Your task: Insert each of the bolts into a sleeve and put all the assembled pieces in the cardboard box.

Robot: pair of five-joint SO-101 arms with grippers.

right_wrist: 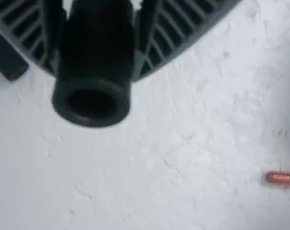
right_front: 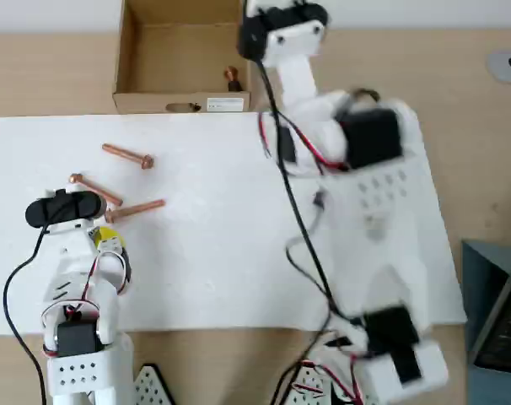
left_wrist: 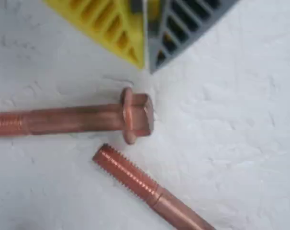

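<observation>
Three copper bolts flat on the white mat (right_front: 222,253), loosely fanned. Far bolt (right_front: 127,155) off on its own. Middle bolt (right_front: 95,190) and near bolt (right_front: 136,210) nearly touching, threaded tip just beside flanged hex head. Black sleeve (right_wrist: 92,96) pinched in the right gripper (right_wrist: 87,72), bore end-on, up off the mat. Cardboard box (right_front: 137,97) open-topped past the mat's far edge, one copper-ish piece (right_front: 231,78) inside by a wall.

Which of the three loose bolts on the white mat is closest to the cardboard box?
The lone bolt, lying apart from the others, nearest the cardboard box. The middle bolt and the farthest bolt lie close together, well back from it.
</observation>
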